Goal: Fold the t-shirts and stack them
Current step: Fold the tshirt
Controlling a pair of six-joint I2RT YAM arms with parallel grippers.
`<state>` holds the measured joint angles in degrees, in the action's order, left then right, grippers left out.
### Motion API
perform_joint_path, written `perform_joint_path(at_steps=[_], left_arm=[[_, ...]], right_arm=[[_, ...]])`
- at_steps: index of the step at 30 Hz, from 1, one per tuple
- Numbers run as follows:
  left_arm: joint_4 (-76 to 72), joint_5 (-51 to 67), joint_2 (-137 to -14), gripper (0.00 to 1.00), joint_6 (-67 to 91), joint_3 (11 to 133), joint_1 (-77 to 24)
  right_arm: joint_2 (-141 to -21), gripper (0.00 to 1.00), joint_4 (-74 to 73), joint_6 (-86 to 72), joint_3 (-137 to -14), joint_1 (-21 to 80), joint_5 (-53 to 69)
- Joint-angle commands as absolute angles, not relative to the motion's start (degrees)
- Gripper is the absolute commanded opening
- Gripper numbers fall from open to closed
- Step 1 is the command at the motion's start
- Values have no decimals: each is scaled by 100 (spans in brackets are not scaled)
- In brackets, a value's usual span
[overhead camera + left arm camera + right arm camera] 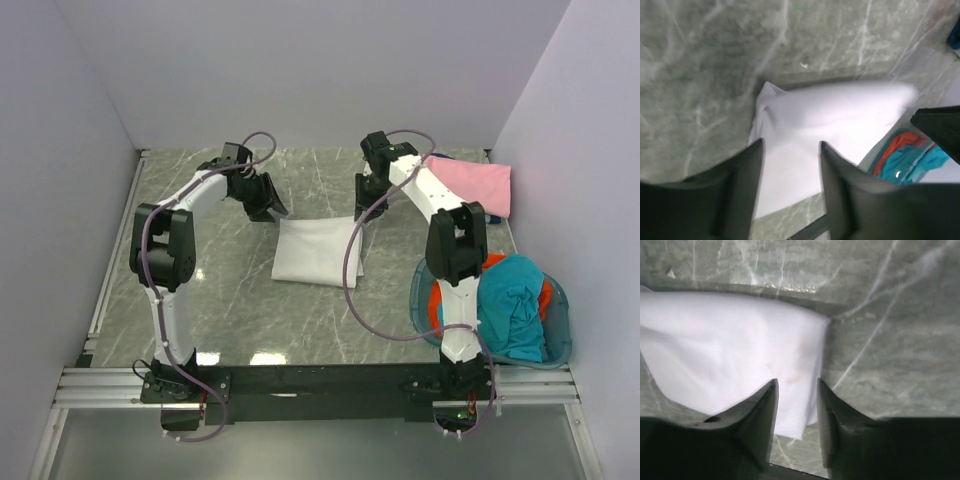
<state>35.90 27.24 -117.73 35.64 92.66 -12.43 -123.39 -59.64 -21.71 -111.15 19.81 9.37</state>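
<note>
A folded white t-shirt (318, 252) lies flat mid-table. My left gripper (269, 207) hovers just over its far left corner; in the left wrist view it (791, 145) is open, with the white cloth (830, 115) below the gap and nothing held. My right gripper (366, 202) hangs over the far right corner, also open (796, 382) above the shirt's edge (730, 350). A folded pink t-shirt (478, 185) rests at the back right. A teal t-shirt (510, 310) and an orange-red one (546, 290) are bunched in the basket.
The round translucent blue basket (560, 345) stands at the near right beside the right arm's base; it also shows in the left wrist view (912, 155). Walls close in the table on the left, back and right. A metal rail (110, 270) runs along the left edge.
</note>
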Motion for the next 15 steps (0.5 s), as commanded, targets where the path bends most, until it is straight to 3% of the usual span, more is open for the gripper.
perform_joint_path(at_steps=[1,2,3,7,15], left_arm=[[3323,2593,-11716,59,3673,9501,-1090],[3157,2558,-11681,73,3717,9492,-1081],[3086,2505,-11585,78,3718,9466,-1072],[2857,2610,-11400,82,3613,9133,-1081],[2444,2979,-10987,68,3384,8052,-1081]], right_arm=[[-12647,46,-5950,-1907,-11566,1925,1353],[-12682,68,-5933,-1881,-11671,1907,1475],[-12665,81,-5820,-1863,-11681,1872,1642],[-12323,85,-5459,-1784,-11339,1767,1942],[-11260,87,-4580,-1688,-9318,1529,2627]])
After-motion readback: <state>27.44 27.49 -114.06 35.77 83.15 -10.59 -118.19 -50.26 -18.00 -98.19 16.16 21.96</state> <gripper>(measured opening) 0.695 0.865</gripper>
